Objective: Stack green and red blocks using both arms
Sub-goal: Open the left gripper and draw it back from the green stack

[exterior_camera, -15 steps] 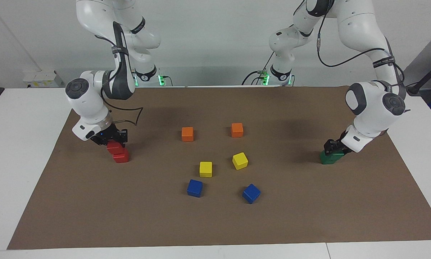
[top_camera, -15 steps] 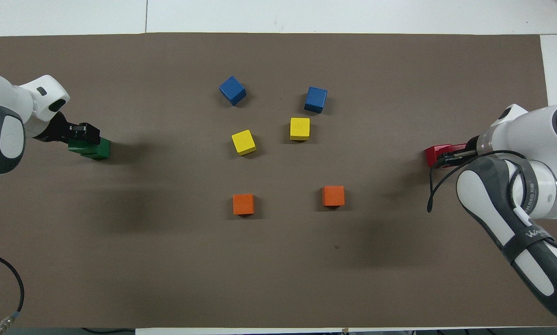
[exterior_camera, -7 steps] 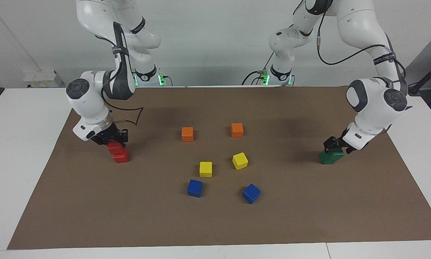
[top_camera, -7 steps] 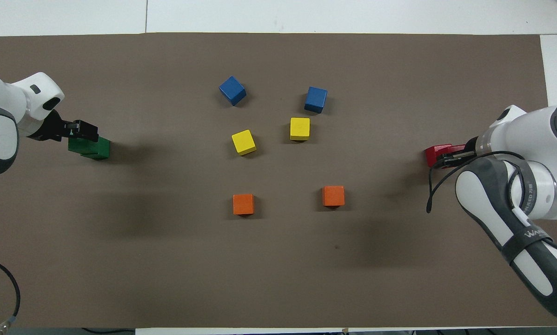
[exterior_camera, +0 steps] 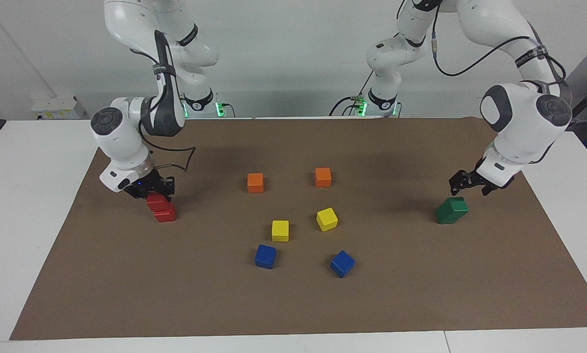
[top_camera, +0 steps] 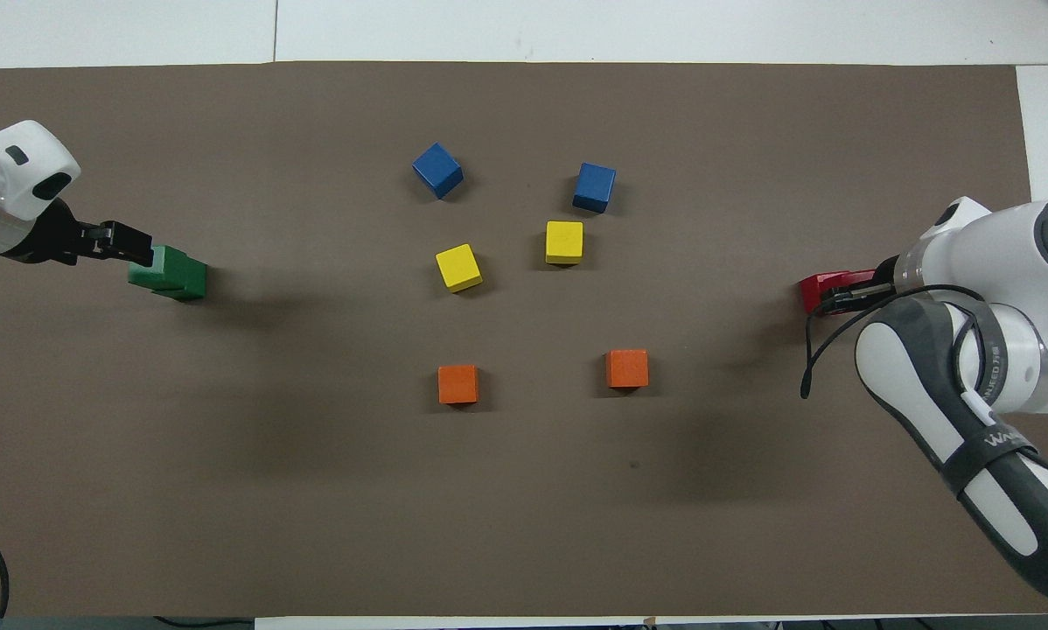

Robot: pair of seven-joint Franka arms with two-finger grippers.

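Note:
Two green blocks stand stacked near the left arm's end of the mat, the upper one (exterior_camera: pixel 454 204) slightly offset on the lower one (exterior_camera: pixel 444 215); the stack also shows in the overhead view (top_camera: pixel 170 273). My left gripper (exterior_camera: pixel 469 184) hangs open and empty just above this stack (top_camera: pixel 129 247). Two red blocks are stacked near the right arm's end, the upper (exterior_camera: pixel 157 201) on the lower (exterior_camera: pixel 166 214). My right gripper (exterior_camera: pixel 152 190) is shut on the upper red block (top_camera: pixel 815 287), which rests on the lower one.
Two orange cubes (exterior_camera: pixel 255 182) (exterior_camera: pixel 323 177), two yellow cubes (exterior_camera: pixel 280 230) (exterior_camera: pixel 327 219) and two blue cubes (exterior_camera: pixel 265 256) (exterior_camera: pixel 342 264) lie in the middle of the brown mat (exterior_camera: pixel 421 294). White table surrounds the mat.
My left gripper has let go of the upper green block and risen above the stack. The right gripper and the red blocks have not moved.

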